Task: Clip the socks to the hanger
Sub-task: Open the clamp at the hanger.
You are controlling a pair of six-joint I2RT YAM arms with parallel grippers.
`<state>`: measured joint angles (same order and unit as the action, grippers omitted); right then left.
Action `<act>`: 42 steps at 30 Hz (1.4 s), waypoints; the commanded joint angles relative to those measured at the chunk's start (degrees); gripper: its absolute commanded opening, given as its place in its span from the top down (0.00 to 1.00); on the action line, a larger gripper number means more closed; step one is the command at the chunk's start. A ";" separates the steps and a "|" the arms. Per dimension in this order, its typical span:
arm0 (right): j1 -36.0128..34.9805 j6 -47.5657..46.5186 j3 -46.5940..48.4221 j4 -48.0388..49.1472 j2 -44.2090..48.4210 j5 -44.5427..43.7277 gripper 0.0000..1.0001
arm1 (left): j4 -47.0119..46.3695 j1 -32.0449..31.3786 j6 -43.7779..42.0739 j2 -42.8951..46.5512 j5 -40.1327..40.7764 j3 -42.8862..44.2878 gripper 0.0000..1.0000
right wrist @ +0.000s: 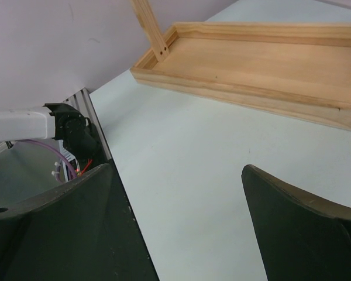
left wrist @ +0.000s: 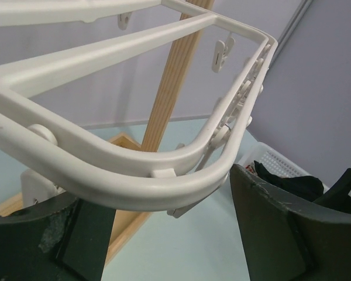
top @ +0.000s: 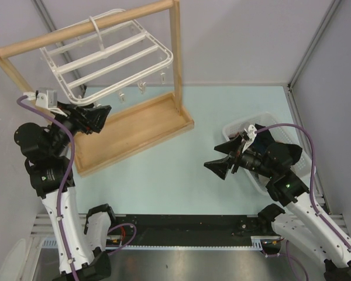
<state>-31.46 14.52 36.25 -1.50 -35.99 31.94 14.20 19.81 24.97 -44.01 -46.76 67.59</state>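
Observation:
The white hanger [top: 105, 61] hangs by its hook from the bar of a wooden stand, with small clips [top: 141, 86] dangling from its near edge. My left gripper [top: 102, 117] is open and empty just under the hanger's near left rounded corner. In the left wrist view that corner [left wrist: 164, 190] crosses above the gap between my fingers [left wrist: 275, 228], with nothing gripped. Dark socks [left wrist: 289, 182] lie in the white basket [left wrist: 278, 159] at the right. My right gripper [top: 219, 167] is open and empty above the table, left of the basket [top: 268, 119]. In the top view my right arm partly hides the socks.
The wooden stand has a tray base [top: 134, 134] and an upright post [top: 176, 58] beside the hanger. The base also shows in the right wrist view [right wrist: 251, 64]. Grey walls close in the back and right. A black rail [top: 181, 234] runs along the near table edge.

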 commanded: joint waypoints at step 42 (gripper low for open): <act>-14.58 -3.97 2.60 19.58 -10.84 -12.59 0.00 | 3.82 -8.38 3.15 3.40 3.25 -2.02 0.73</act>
<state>-41.36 13.43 36.42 4.01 -43.46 25.47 17.78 14.24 26.52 -41.78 -44.80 66.39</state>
